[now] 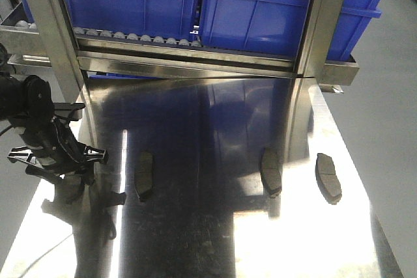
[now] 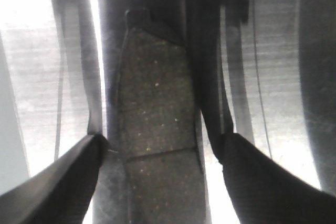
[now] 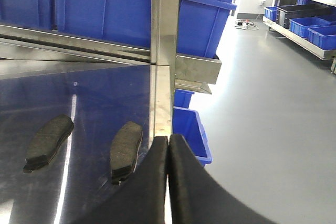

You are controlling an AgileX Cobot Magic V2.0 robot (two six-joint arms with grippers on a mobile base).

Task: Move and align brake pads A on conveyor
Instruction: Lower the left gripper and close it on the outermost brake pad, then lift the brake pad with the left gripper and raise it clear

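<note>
The left gripper [image 2: 160, 142] should go straight down and squeeze the brake pad [image 2: 155, 93] across its narrow middle, gently, so it does not slip on the shiny steel table [image 1: 215, 239]. Its jaws are apart, one on each side of the pad, which lies between them at the table's left side. The right gripper [image 3: 168, 139] has its jaws pressed together, holding nothing.

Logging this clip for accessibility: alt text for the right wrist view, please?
The black right end effector, shut, sits near the edge of a shiny steel table where two grey-brown curved brake pads lie side by side, blue plastic bins behind.
</note>
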